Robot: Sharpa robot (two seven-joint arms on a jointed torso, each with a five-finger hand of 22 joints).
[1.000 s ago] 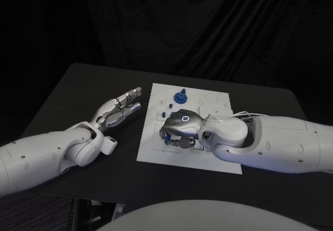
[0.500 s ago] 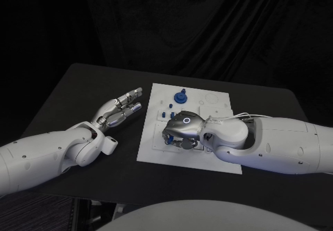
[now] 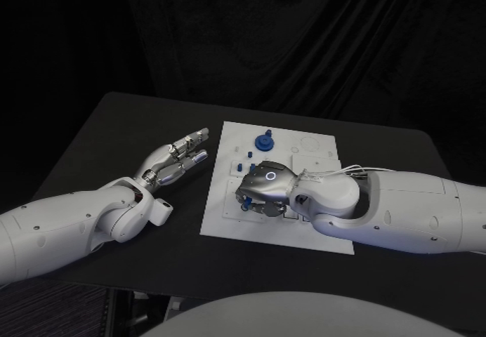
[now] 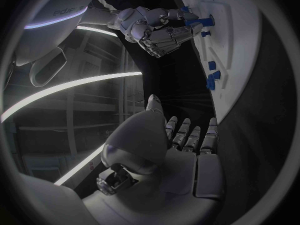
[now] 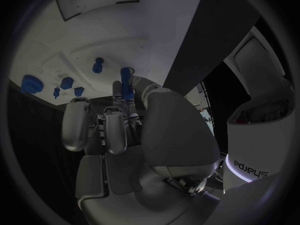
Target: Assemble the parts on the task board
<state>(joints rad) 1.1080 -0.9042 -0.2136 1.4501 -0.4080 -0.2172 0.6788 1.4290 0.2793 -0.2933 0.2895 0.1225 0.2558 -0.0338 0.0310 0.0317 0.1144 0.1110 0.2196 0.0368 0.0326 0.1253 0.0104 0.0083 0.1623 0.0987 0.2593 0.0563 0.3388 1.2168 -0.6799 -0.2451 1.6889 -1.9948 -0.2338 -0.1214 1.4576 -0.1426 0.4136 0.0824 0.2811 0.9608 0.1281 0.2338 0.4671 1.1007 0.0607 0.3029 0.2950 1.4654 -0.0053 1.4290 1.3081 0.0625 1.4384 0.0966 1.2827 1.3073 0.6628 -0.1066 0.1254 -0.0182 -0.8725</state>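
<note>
The white task board (image 3: 322, 149) lies in the middle of the black table. My right hand (image 3: 265, 191) is curled over the board's near left part and pinches a blue peg (image 5: 128, 83) between thumb and fingers. In the left wrist view that blue peg (image 4: 201, 21) stands against the board (image 4: 244, 50) at the right hand's (image 4: 153, 31) fingertips. A round blue part (image 3: 263, 142) stands at the board's far side, with small blue parts (image 3: 239, 167) near its left edge. My left hand (image 3: 178, 159) hovers open above the table, left of the board, holding nothing.
Bare black table (image 3: 121, 133) stretches around the board. My right forearm (image 3: 405, 210) lies over the board's near right corner. More small blue parts (image 5: 65, 82) sit on the board beside the right hand's fingers.
My right hand has shifted slightly across the board's near left part, fingers staying curled. The left hand has not moved.
</note>
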